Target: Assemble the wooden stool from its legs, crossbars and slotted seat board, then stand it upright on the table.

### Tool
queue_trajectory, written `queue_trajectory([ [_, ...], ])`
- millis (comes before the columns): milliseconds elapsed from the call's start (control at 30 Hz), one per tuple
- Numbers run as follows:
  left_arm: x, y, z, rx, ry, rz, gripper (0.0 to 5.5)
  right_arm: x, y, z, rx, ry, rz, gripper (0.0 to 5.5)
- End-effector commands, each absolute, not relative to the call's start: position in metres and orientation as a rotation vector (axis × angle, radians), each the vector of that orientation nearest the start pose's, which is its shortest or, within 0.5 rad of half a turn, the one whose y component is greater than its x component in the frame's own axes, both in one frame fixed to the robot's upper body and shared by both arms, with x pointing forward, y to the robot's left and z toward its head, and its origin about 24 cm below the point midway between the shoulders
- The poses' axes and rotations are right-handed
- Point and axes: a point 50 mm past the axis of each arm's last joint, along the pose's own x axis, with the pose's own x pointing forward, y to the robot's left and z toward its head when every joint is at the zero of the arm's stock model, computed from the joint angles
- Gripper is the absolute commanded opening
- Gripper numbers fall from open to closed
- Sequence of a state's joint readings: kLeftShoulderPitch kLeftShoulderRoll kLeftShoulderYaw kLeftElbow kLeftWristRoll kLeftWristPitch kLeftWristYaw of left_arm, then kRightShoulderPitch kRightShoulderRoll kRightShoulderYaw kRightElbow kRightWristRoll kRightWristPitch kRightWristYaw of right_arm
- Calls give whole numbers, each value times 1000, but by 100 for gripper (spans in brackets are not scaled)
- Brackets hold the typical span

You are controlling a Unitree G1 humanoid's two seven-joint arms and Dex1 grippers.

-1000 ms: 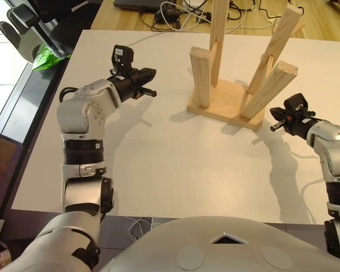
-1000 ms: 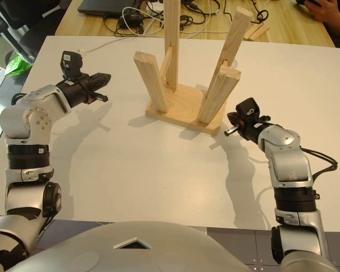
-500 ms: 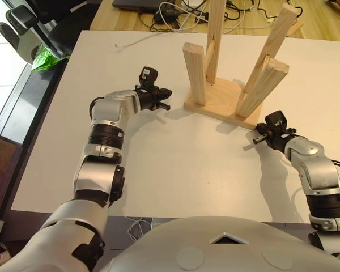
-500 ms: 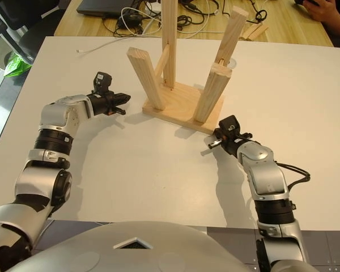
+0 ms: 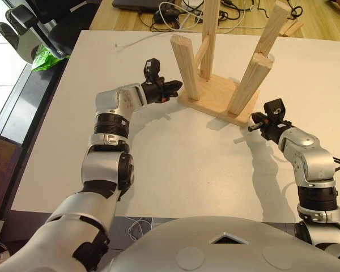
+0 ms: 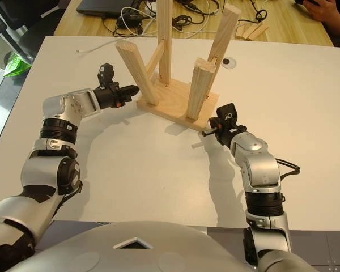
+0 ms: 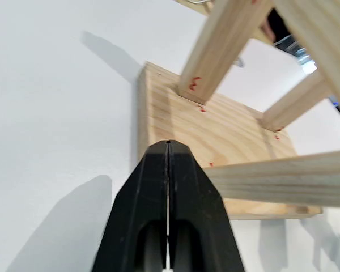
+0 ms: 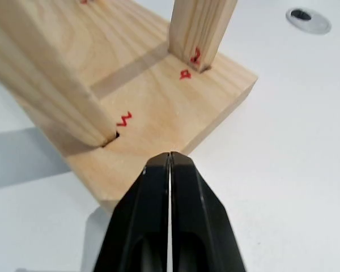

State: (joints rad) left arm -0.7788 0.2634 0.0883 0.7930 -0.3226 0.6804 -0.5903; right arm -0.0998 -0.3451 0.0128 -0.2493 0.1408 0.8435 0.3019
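Worktop (image 5: 158, 170), white and matte, carries the stool (image 5: 218, 85) upside down near its far middle. The flat rectangular seat board (image 5: 215, 102) of pale, grainy wood lies on the surface. Four square-cut legs (image 5: 181, 65) stand up out of it, splaying outward, and a thin crossbar (image 6: 154, 56) slants between two of them on the left side.

The left arm (image 5: 110, 122) is bent at the elbow, forearm stretched across toward the stool. The right arm (image 5: 309, 164) rises from the near edge and hooks inward at the wrist.

The left end effector (image 5: 173, 89) points at the board's left edge beside the nearest leg, its black fingers (image 7: 153, 187) pressed together with nothing between them. The right end effector (image 5: 254, 124) sits at the board's near right corner, likewise pinched closed and empty. I cannot tell whether either tip touches the wood.

Small red pen marks (image 8: 124, 119) sit by the leg slots.
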Motion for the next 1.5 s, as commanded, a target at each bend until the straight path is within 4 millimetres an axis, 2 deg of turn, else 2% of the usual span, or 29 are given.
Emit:
queue_trajectory([
  [33, 367, 163, 56, -115, 649, -484, 0, 256, -190, 54, -171, 538, 242, 5],
  [100, 366, 164, 50, -61, 675, -495, 0, 255, -190, 52, -176, 553, 232, 5],
  [267, 363, 164, 38, -80, 723, -497, 0, 250, -190, 47, -188, 614, 241, 5],
  [467, 364, 153, 39, -147, 714, -544, 0, 228, -188, 21, -121, 772, 288, 5],
  [567, 363, 148, 40, -203, 696, -583, 0, 225, -185, 18, -89, 781, 293, 5],
  [900, 354, 141, 32, -361, 705, -625, 0, 238, -161, 24, 16, 733, 347, 5],
  [1167, 341, 160, 27, -437, 705, -571, 0, 241, -175, 30, 13, 719, 314, 5],
  [1333, 326, 158, 41, -475, 658, -594, 0, 237, -182, 38, 18, 702, 309, 5],
  [1433, 318, 167, 50, -380, 608, -532, 0, 240, -189, 43, 5, 686, 292, 5],
  [1500, 324, 177, 58, -243, 563, -467, 0, 245, -193, 47, -8, 666, 268, 5],
])
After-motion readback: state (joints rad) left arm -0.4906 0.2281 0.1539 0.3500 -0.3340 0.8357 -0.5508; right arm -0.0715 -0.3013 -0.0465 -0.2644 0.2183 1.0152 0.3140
